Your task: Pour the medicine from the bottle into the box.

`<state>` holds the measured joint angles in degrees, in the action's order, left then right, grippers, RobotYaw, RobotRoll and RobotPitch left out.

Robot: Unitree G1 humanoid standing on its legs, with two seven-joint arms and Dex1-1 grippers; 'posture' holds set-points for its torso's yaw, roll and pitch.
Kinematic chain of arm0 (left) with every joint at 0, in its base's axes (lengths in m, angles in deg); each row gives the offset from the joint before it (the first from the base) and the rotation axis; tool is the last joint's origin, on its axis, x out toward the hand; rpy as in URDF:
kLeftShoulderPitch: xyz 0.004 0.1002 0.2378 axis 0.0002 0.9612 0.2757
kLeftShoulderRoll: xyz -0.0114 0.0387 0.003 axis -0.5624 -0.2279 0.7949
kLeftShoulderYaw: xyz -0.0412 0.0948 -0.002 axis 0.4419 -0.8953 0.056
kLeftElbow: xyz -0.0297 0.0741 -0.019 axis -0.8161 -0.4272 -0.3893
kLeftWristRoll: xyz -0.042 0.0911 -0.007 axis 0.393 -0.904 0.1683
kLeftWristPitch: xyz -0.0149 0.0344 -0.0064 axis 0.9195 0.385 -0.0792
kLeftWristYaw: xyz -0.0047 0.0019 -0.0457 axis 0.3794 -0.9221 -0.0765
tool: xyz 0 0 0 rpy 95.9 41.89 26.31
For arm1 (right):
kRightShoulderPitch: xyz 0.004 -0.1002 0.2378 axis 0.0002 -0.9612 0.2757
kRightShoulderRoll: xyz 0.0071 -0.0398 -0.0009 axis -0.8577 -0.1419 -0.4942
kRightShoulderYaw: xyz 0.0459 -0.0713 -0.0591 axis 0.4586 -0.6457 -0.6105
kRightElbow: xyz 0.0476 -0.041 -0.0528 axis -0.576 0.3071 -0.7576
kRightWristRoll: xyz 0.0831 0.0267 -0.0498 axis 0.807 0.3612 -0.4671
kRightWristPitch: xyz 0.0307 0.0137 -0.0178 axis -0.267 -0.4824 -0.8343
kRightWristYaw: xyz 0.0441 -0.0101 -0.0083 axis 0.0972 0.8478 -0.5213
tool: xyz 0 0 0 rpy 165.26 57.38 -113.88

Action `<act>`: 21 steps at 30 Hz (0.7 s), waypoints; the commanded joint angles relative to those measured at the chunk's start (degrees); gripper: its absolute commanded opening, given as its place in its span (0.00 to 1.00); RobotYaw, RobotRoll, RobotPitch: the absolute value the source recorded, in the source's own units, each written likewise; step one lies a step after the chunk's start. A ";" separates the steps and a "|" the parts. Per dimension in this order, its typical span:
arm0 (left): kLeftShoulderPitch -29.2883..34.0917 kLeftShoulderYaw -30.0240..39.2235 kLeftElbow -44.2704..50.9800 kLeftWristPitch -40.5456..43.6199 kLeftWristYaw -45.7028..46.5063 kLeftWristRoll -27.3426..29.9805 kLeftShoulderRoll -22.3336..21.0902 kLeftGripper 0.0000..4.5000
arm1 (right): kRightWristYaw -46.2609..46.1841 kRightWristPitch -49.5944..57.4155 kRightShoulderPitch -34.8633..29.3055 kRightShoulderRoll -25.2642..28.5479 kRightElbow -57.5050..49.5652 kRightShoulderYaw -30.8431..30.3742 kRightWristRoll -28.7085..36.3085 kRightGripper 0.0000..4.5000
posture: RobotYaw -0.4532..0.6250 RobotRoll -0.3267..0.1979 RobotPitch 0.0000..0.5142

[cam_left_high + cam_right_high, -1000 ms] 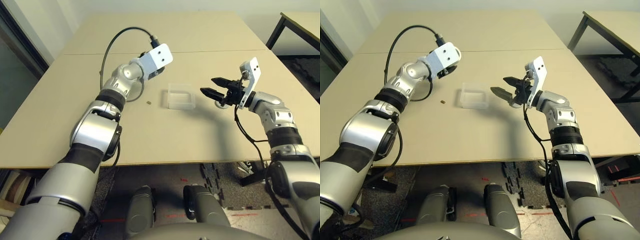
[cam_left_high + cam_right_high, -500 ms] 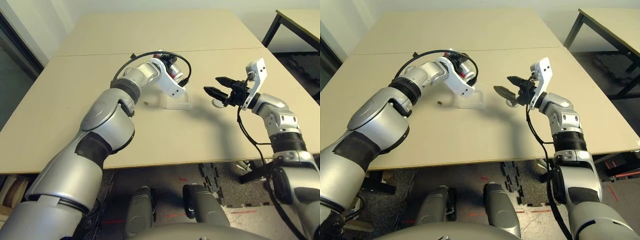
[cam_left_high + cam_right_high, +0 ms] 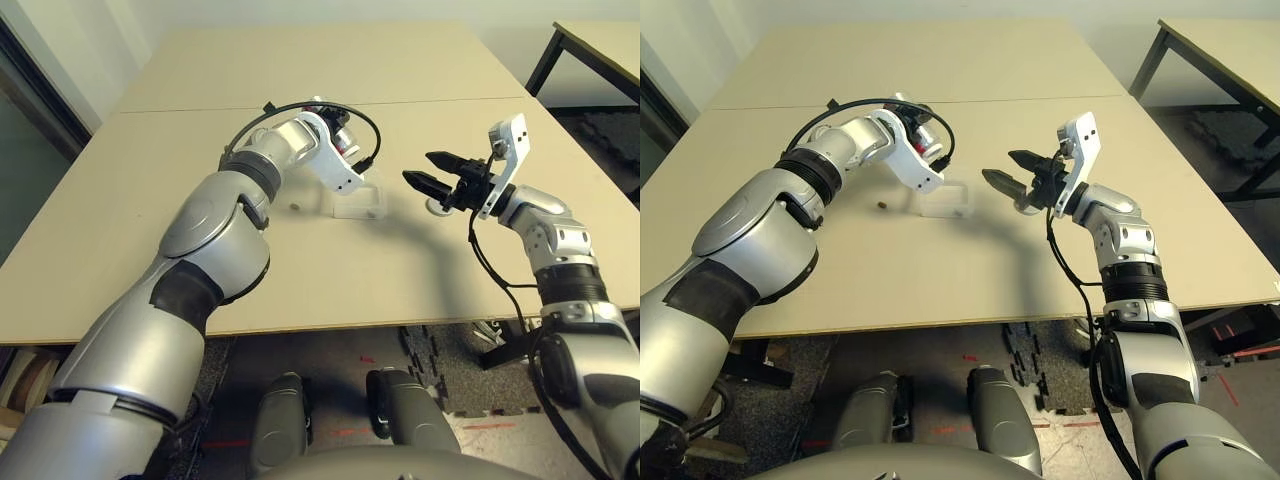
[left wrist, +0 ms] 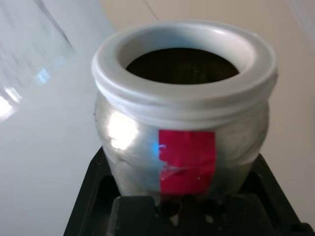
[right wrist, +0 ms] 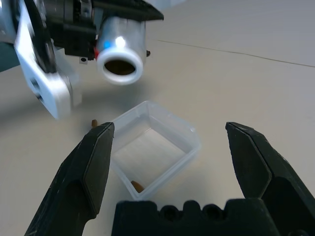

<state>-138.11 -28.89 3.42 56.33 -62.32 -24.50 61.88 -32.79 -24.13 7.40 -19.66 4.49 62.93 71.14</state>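
Note:
My left gripper (image 3: 338, 135) is shut on the bottle (image 4: 182, 123), a silver-grey one with a red mark and a white rim. It holds the bottle on its side just above the far left edge of the box (image 3: 362, 205), mouth turned toward the right gripper. The mouth looks dark inside (image 4: 182, 64). The box (image 5: 152, 147) is clear plastic, and one brown pellet of medicine (image 5: 137, 186) lies in its corner. Another pellet (image 3: 293, 207) lies on the table left of the box. My right gripper (image 3: 425, 170) hovers open to the right of the box, pointing at it, with nothing between its fingers.
A small white round thing (image 3: 437, 207) sits on the table under the right gripper. The beige table (image 3: 330, 270) has a seam running across it behind the box. A second table with black legs (image 3: 545, 65) stands at the far right.
My left arm has swung right and turned its wrist, bringing the bottle from left of the box to above it, tipped on its side. The right gripper has barely shifted.

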 commanded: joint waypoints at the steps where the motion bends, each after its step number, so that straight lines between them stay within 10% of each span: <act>1: 2.49 14.85 0.21 2.83 -10.60 15.67 1.66 0.58 | 0.22 0.03 0.30 0.11 0.66 -0.26 -0.05 1.00 | 0.31 0.62 0.09; 10: 6.95 36.88 2.83 9.05 -19.43 36.26 1.45 0.58 | 0.86 -0.68 1.82 0.08 2.73 -0.73 -0.62 1.00 | 0.34 0.62 0.09; 21: 13.86 48.27 6.18 10.74 -17.56 47.40 -1.29 0.58 | 1.97 -1.67 3.38 0.19 5.08 -1.02 -1.23 1.00 | 0.35 0.62 0.09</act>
<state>-124.72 18.50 8.49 66.31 -80.21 21.51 60.63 -31.39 -25.23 10.19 -19.50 8.86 62.49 70.42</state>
